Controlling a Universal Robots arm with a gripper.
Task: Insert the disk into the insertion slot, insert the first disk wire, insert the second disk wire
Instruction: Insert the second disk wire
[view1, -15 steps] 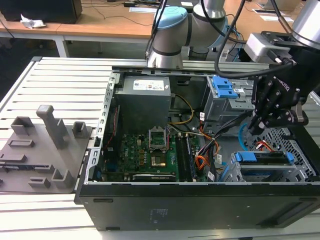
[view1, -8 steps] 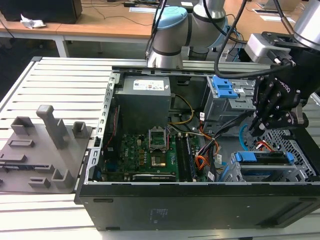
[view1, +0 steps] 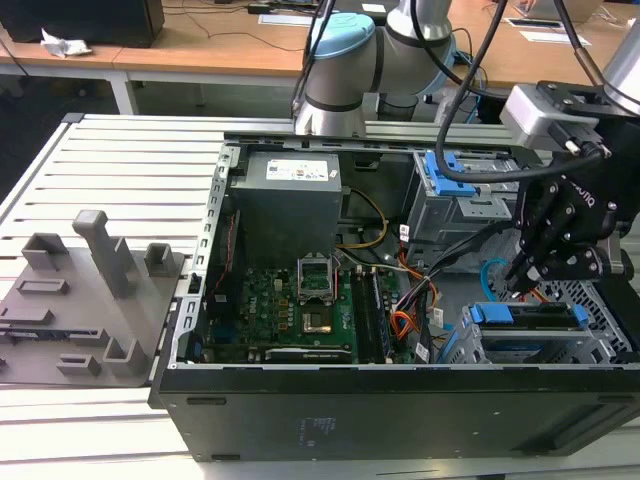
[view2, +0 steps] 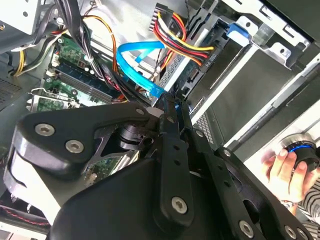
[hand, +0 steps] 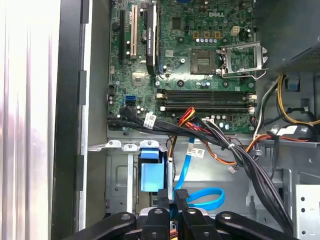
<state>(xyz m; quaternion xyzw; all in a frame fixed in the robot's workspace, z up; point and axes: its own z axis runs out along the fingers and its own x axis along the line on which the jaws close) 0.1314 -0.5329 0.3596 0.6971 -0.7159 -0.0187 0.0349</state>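
We logged the pincer (view2: 172, 107) closed on the plug end of the second disk wire (view2: 135, 67), its blue loop curling away from the fingertips, beside the disk (view1: 528, 318) seated lengthwise in the insertion slot (view1: 600, 335).

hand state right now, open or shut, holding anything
Hand: fingers closed together at the plug end of the blue cable; it looks pinched on the plug, though the contact itself is hard to make out.
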